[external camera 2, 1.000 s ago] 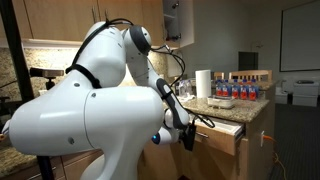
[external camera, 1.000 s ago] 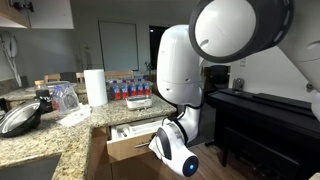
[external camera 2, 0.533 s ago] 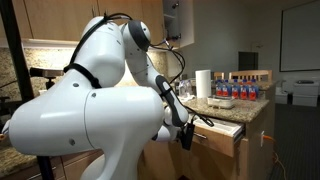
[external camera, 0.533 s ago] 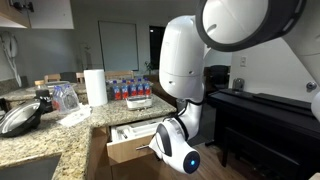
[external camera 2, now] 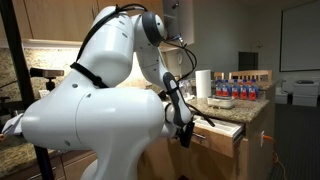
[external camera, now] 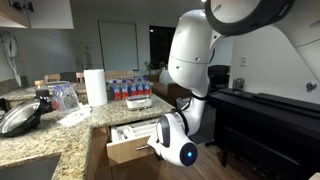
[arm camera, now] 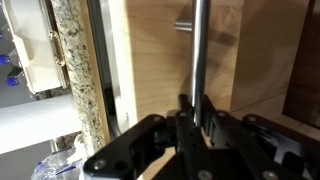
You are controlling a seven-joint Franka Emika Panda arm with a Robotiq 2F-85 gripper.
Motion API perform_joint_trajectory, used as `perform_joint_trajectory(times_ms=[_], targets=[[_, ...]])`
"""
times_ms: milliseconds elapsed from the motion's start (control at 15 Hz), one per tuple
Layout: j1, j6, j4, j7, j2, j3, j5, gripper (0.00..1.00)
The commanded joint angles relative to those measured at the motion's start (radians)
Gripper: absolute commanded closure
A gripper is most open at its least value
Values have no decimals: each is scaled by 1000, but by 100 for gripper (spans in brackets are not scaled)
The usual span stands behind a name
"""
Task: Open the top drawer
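In the wrist view my end effector (arm camera: pixel 194 108) has its fingers pinched snug on the slim silver handle (arm camera: pixel 197 50), with no gap showing either side of the bar. The drawer (arm camera: pixel 160 75) hangs just under the table (arm camera: pixel 72 90) edge and is already part-way out, its white tray (external camera: pixel 127 131) showing in an exterior view. I judge it a stiff wooden box on runners, fairly light, with cutlery that may rattle. The bar is smooth metal and could slip, so a hold near its middle is best, and a straight, level pull should keep the drawer from racking. Further back on the table stand a paper roll (external camera: pixel 95 85) and bottles (external camera: pixel 128 90).
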Motion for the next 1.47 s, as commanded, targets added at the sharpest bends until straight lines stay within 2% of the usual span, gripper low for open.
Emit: perform_joint_trajectory(times_ms=[0, 200, 467, 800, 1400], targets=[[-158, 9, -33, -95, -45, 250, 28, 91], [-316, -23, -41, -205, -35, 408, 71, 91], [-407, -91, -80, -287, -26, 521, 117, 91], [-438, -172, -123, -300, -17, 589, 146, 91], [-438, -271, -208, -271, -33, 642, 171, 91]])
